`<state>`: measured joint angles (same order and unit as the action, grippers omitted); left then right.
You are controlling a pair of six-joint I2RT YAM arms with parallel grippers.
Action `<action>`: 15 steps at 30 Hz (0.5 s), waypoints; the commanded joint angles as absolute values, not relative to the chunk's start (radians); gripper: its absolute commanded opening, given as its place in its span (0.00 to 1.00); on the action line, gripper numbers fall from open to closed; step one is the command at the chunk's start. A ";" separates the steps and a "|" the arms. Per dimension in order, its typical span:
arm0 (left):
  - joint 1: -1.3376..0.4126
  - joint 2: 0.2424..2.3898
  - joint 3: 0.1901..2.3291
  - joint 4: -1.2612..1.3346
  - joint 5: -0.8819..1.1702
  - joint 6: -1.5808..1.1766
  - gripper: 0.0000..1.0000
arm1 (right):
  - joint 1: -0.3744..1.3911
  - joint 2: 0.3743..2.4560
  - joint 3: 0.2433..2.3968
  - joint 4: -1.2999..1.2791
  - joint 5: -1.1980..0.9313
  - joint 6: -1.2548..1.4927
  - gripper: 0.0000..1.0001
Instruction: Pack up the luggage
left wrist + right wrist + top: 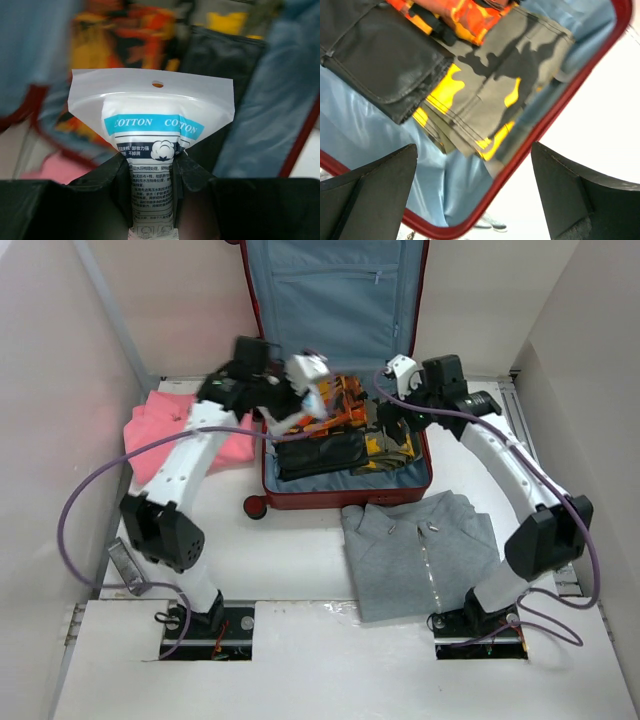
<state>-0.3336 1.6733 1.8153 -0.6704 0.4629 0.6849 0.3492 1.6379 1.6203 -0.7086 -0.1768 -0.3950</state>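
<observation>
Left hand (152, 167): closed narrow on the lower end of a cotton-pad packet (150, 120), held above the packed clothing. Right hand (475, 200): spread wide and empty over the near right corner of the luggage (340, 498). The luggage lies open on the counter (300, 560), lid upright at the back.

Step in hand: placing the packet. The next move calls for lowering it beside the black pouch (320, 453), then releasing. The grey jacket (420, 550) and pink garment (165, 425) lie outside, unpacked.

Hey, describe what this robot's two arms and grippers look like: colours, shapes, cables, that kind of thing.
The left arm and right arm are built alike: white tube links joined by chunky black joint housings, on black bases. Each trails a loose purple cable. The left gripper and right gripper have matte black, wedge-shaped fingers.
</observation>
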 commanded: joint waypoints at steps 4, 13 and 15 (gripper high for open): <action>-0.540 1.821 1.745 -0.811 0.454 0.914 0.00 | 0.270 1.477 1.482 -0.655 -0.169 -0.371 0.99; -0.540 1.812 1.534 -0.856 0.393 1.140 0.00 | 0.169 1.348 1.374 -0.655 -0.169 -0.362 0.99; -0.540 1.812 1.513 -0.894 0.393 1.199 0.00 | 0.160 1.348 1.374 -0.655 -0.179 -0.362 0.99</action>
<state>-0.5381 1.8797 1.5406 -0.8093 0.4019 1.0641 0.1730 1.3617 1.3769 -0.6922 -0.1673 -0.3737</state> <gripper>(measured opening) 0.229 0.990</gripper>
